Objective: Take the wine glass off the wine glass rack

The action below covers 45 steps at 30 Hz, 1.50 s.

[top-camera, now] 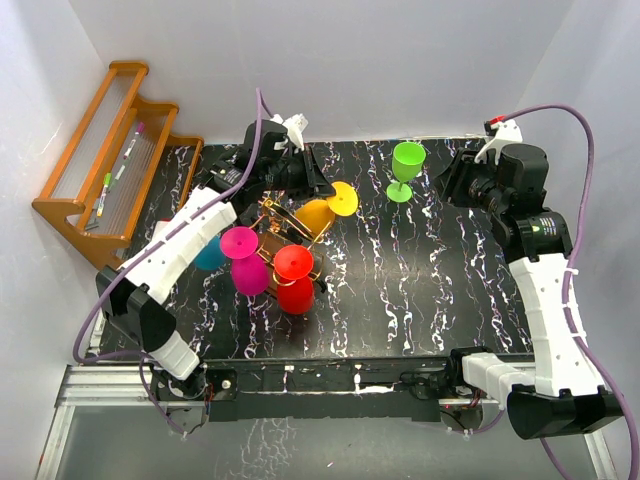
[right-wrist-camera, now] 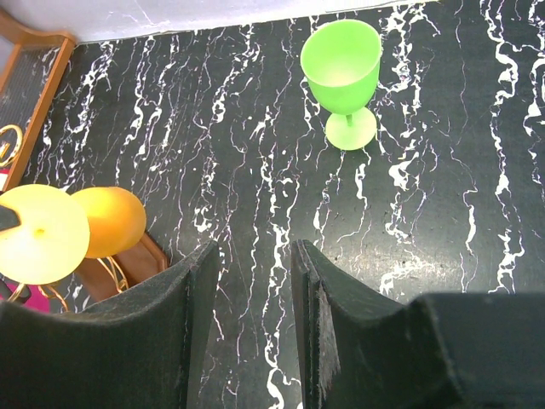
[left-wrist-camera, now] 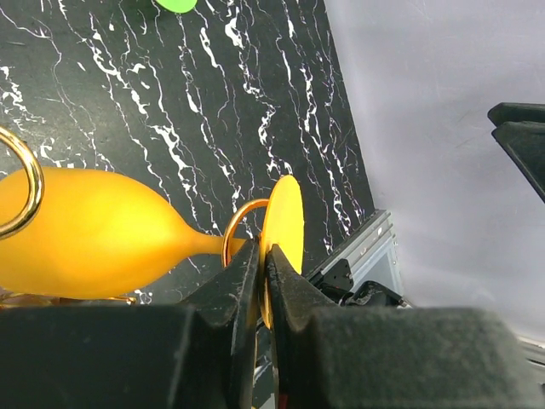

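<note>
The golden-copper wire rack (top-camera: 283,225) stands left of centre on the black marble table (top-camera: 420,270). An orange wine glass (top-camera: 325,212) hangs on it, stem in a copper ring (left-wrist-camera: 239,223), foot pointing right. My left gripper (top-camera: 322,187) is shut on the edge of the orange glass's foot (left-wrist-camera: 285,226). The orange glass also shows in the right wrist view (right-wrist-camera: 106,220). Magenta (top-camera: 243,258), red (top-camera: 294,280) and teal (top-camera: 210,254) glasses hang on the rack's near side. My right gripper (right-wrist-camera: 252,256) is open and empty, near the back right.
A green wine glass (top-camera: 406,168) stands upright on the table at the back, right of the rack, also seen in the right wrist view (right-wrist-camera: 342,78). An orange-brown wooden stepped shelf (top-camera: 108,160) with pens stands at the far left. White walls close the back and sides.
</note>
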Available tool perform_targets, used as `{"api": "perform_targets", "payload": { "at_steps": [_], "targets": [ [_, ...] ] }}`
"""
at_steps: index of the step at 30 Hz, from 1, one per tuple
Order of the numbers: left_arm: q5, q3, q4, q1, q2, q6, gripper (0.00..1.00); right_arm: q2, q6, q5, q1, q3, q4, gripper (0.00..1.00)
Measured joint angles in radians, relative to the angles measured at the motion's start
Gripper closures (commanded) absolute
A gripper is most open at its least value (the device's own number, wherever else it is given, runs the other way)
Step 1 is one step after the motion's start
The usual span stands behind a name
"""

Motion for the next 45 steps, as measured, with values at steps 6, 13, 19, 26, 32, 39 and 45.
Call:
{"api": "perform_targets", "payload": {
  "at_steps": [6,13,19,26,32,39,45],
  "targets": [
    [0.04,-0.027,0.002,0.0,-0.042,-0.011,0.95,-0.008,0.001,-0.002,0.0,0.0,0.0,0.59],
    [0.172,-0.076,0.032,0.0,-0.056,-0.02,0.95,-0.008,0.003,-0.084,0.0,0.0,0.003,0.6],
    [0.26,-0.111,0.076,0.0,-0.059,-0.032,0.95,-0.008,0.005,-0.198,0.0,0.0,0.008,0.57],
    [0.334,-0.108,0.18,0.0,-0.058,-0.059,0.98,-0.013,0.014,-0.302,0.0,0.007,0.006,0.52],
    [0.38,-0.034,0.209,-0.002,-0.041,-0.059,0.99,-0.021,0.023,-0.491,0.0,0.038,0.007,0.5],
    [0.437,-0.003,0.33,-0.002,-0.035,-0.082,1.0,-0.011,0.064,-0.757,0.002,0.031,0.032,0.5],
    [0.479,-0.003,0.434,-0.002,-0.035,-0.13,1.0,0.002,0.132,-0.898,0.013,-0.01,0.102,0.5]
  ]
}}
